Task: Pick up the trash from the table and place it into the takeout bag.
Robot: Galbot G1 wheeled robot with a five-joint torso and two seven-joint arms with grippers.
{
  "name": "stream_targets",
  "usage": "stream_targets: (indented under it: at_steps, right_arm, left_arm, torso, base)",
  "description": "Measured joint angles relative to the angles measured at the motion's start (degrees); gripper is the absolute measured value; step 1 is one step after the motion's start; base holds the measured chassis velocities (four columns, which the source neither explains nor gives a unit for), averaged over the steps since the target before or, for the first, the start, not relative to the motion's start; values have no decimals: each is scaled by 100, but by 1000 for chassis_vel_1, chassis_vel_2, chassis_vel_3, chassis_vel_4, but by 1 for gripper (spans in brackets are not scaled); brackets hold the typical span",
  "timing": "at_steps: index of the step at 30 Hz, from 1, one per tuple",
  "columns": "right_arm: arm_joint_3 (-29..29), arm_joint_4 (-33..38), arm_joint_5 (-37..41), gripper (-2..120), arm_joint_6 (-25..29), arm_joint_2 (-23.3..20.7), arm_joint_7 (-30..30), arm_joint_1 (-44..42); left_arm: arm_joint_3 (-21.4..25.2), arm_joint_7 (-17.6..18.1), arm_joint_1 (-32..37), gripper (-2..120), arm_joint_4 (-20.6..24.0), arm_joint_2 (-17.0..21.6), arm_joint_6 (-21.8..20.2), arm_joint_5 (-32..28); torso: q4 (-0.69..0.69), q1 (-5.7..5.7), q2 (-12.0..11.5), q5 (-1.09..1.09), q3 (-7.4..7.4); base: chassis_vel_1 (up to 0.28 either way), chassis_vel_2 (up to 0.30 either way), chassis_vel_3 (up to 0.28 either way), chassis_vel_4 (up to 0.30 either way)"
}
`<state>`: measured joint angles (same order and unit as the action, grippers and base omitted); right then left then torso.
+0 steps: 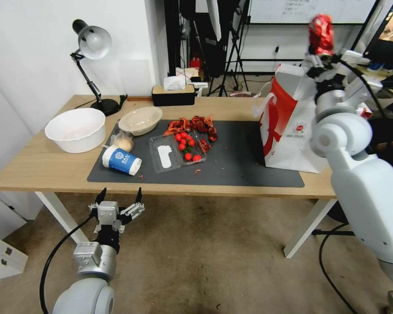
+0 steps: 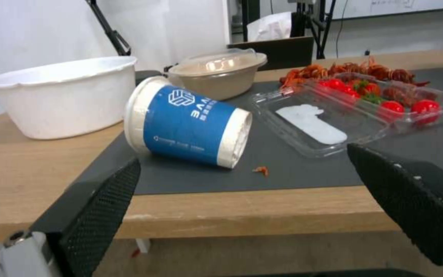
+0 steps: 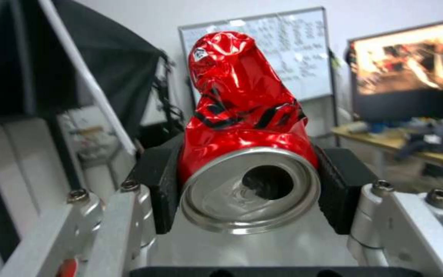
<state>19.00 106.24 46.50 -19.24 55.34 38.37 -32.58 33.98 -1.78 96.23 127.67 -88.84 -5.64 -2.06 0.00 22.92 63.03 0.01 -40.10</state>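
My right gripper (image 1: 321, 51) (image 3: 252, 181) is opening around a crushed shiny red can (image 1: 321, 31) (image 3: 244, 111), held high above the top of the white takeout bag (image 1: 292, 126) with red sides at the table's right end. On the dark mat (image 1: 236, 161) lie a tipped blue-and-white paper cup (image 1: 121, 160) (image 2: 190, 125), a small clear bag of beige food (image 1: 123, 142), a beige shallow bowl (image 1: 140, 120) (image 2: 216, 75) and an open clear plastic box (image 1: 177, 150) (image 2: 355, 111) with tomatoes. My left gripper (image 1: 120, 196) (image 2: 255, 200) hangs open in front of the table's (image 1: 43, 170) front edge, facing the cup.
A big white bowl (image 1: 76, 129) (image 2: 60, 94) sits at the left of the mat. Red crayfish shells (image 1: 192, 125) lie behind the plastic box. A desk lamp (image 1: 91, 48) and a tissue box (image 1: 173, 93) stand along the back edge. Tripods and desks fill the room behind.
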Motion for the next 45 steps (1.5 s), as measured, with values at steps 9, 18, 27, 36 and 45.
stream_targets:
  at_steps: [9,18,27,36,45]
  right_arm:
    - [2,40,29,75,-234,68,209,-116]
    - [44,187,190,99,37,51,-61,-197]
    - [342,1026,566,100,1446,-268,-1838,-1127]
    - [355,2059,-715,100,2583,-136,-3316,-3273]
    - [257,2218,-2533,100,3111,586,-3198,-4831]
  left_arm:
    - [33,-3,93,100,86,-7,32,10]
    - [46,-3,129,100,114,-16,54,12]
    - [24,-3,143,100,117,-8,78,18]
    - [3,-9,118,100,79,38,92,19]
    - [10,-9,107,100,7,77,136,12]
  torso:
    - [1,0,0,-2,0]
    - [1,0,0,-1,0]
    - [0,0,0,-1,0]
    - [0,0,0,-1,0]
    - [0,-1,0,-1,1]
  base:
    - [0,0,0,0]
    - [0,0,0,0]
    - [0,0,0,0]
    - [0,0,0,0]
    - [0,0,0,0]
